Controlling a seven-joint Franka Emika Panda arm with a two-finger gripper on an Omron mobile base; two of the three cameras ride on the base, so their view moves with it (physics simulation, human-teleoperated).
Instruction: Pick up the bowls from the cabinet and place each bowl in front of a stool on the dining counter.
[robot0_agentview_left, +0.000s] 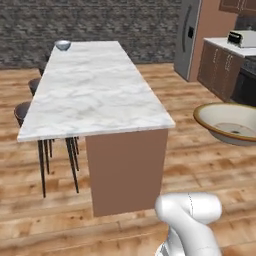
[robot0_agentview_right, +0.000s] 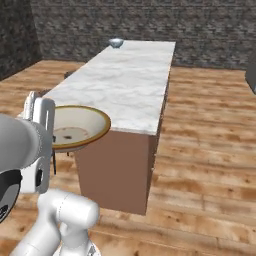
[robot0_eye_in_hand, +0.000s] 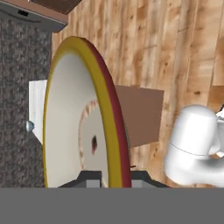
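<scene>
My gripper (robot0_eye_in_hand: 114, 177) is shut on the rim of the beige-tan bowl (robot0_eye_in_hand: 74, 127), whose rim is darker. The bowl hangs in the air off the near end of the dining counter (robot0_agentview_left: 95, 90), to its right in the left base view (robot0_agentview_left: 230, 122) and left of its near corner in the right base view (robot0_agentview_right: 75, 127). The white bowl with the blue outside (robot0_agentview_left: 63, 45) stands at the counter's far end, also seen as the white-and-blue bowl (robot0_agentview_right: 116, 43). The cabinet is at the right back of the left base view.
Dark stools (robot0_agentview_left: 22, 112) stand along the counter's left side. A steel fridge (robot0_agentview_left: 187, 35) and low wooden cabinets (robot0_agentview_left: 220, 65) with a toaster (robot0_agentview_left: 242, 37) line the right wall. Wooden floor lies open around the counter's near end.
</scene>
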